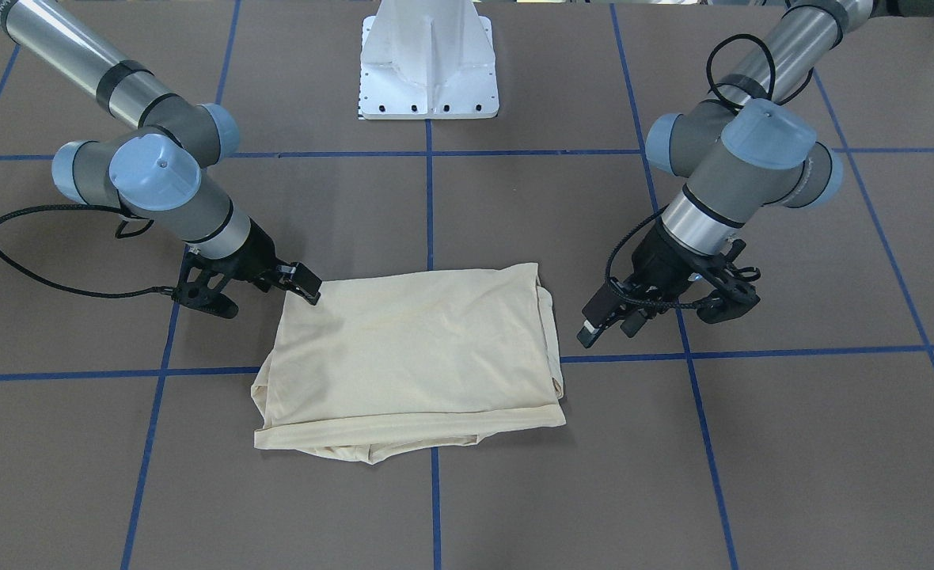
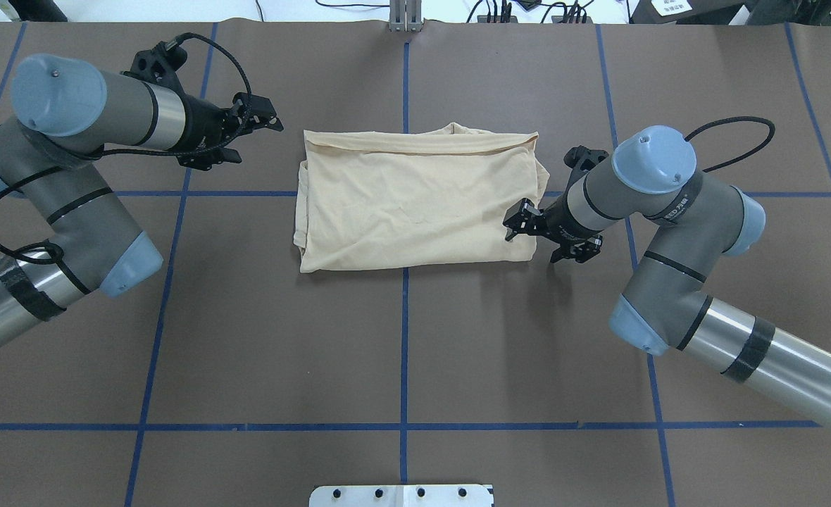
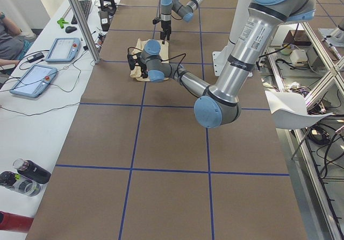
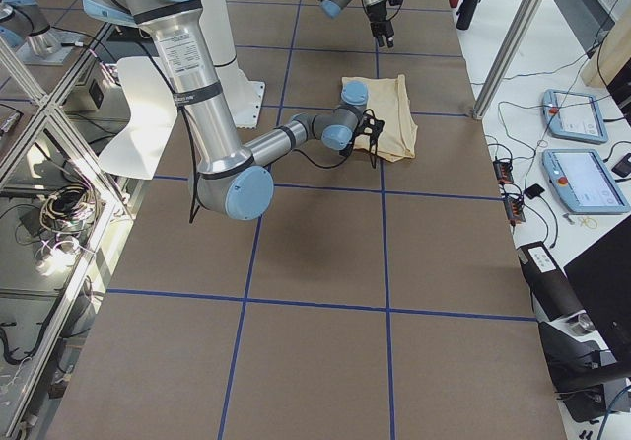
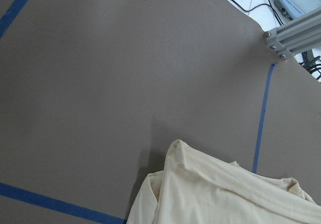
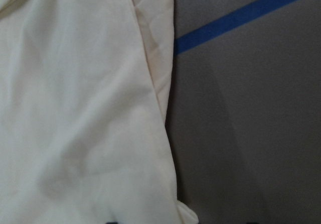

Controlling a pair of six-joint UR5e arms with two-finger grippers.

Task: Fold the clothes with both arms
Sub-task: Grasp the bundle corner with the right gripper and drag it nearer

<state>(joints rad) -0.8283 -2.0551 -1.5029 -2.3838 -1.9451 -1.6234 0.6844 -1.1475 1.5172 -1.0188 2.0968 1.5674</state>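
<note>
Mid-bench (image 2: 246,338): the T-shirt (image 2: 415,204), a folded rectangle, print hidden. Right claw (image 2: 520,222) spread and empty at its right edge; left claw (image 2: 264,116) likewise spread, off the cloth beside the far left corner. Pinch every layer at both ends, lift together, keep hems aligned. No dragging.

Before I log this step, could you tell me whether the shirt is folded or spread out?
Folded: the shirt lies as a compact rectangle with stacked layers at its edges and no sleeves showing.
</note>
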